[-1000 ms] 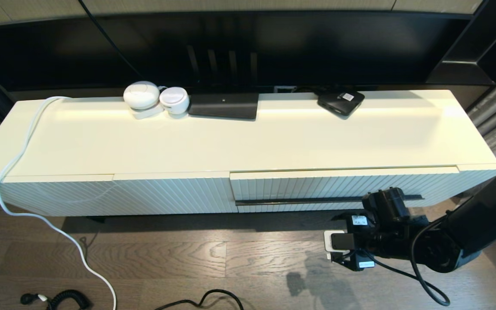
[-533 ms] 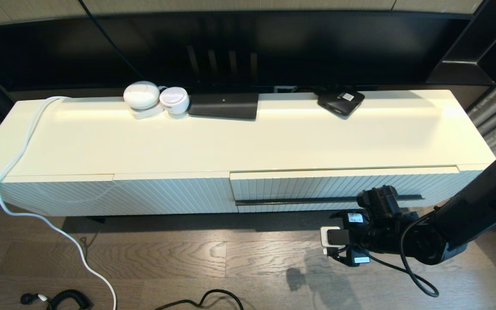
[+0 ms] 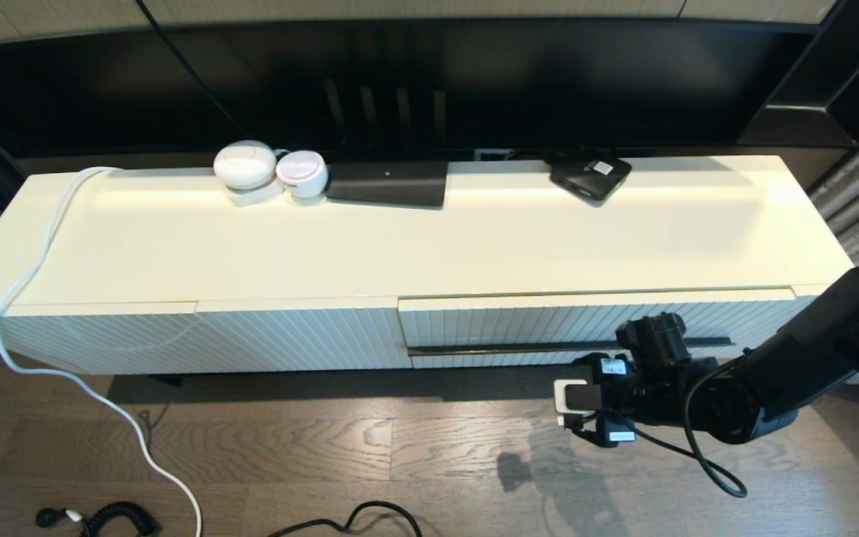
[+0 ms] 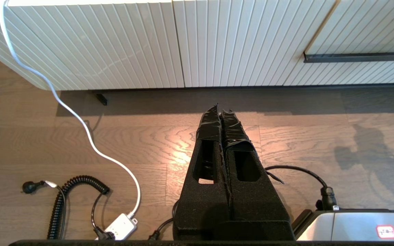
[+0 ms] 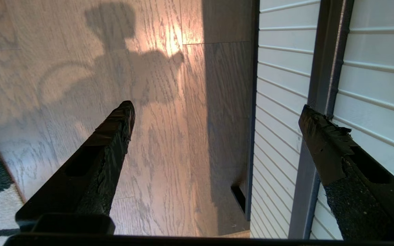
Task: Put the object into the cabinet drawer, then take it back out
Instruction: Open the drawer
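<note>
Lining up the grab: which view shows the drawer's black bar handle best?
The right wrist view: the handle runs close behind one of the open right gripper's fingers. The head view shows its whole length, partly behind the arm. The left wrist view catches one end.

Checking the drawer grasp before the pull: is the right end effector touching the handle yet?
Cannot tell. In the right wrist view the open end effector has one finger overlapping the handle; neither contact nor gap shows.
</note>
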{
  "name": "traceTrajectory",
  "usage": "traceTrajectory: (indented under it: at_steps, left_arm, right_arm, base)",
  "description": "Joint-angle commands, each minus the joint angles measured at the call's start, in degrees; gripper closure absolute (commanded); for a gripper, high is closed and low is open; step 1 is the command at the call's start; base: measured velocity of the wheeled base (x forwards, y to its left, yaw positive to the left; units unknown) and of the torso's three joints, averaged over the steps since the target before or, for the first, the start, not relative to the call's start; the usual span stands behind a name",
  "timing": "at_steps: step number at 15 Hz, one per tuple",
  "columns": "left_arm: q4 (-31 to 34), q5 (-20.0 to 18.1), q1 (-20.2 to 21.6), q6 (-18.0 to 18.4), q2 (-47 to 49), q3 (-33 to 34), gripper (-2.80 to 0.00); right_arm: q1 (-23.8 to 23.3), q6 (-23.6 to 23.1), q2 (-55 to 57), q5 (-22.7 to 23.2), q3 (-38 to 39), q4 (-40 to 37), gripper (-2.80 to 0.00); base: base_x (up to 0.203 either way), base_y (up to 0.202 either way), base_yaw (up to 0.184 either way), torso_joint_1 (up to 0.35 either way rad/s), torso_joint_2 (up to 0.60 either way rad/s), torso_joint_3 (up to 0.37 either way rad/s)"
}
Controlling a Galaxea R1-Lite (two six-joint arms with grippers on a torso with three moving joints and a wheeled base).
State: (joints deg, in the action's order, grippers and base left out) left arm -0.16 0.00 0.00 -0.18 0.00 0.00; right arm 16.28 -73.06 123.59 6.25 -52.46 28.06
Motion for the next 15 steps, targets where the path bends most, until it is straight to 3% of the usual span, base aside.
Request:
traceTrajectory:
  at_steps: [1, 15]
  left_arm:
    - [-0.02, 0.00, 0.00, 0.00, 0.00, 0.00, 0.00]
    - [-0.02, 0.00, 0.00, 0.00, 0.00, 0.00, 0.00]
  right_arm:
    - [-0.21, -0.56, 0.43, 0.07, -0.73, 0.20, -2.80]
    - [-1.25, -1.48, 4.29, 0.07, -6.34, 0.33, -2.80]
  base:
    - [0.000, 0.000, 0.000, 0.000, 0.00, 0.000]
    - [0.000, 0.000, 0.000, 0.000, 0.00, 0.000]
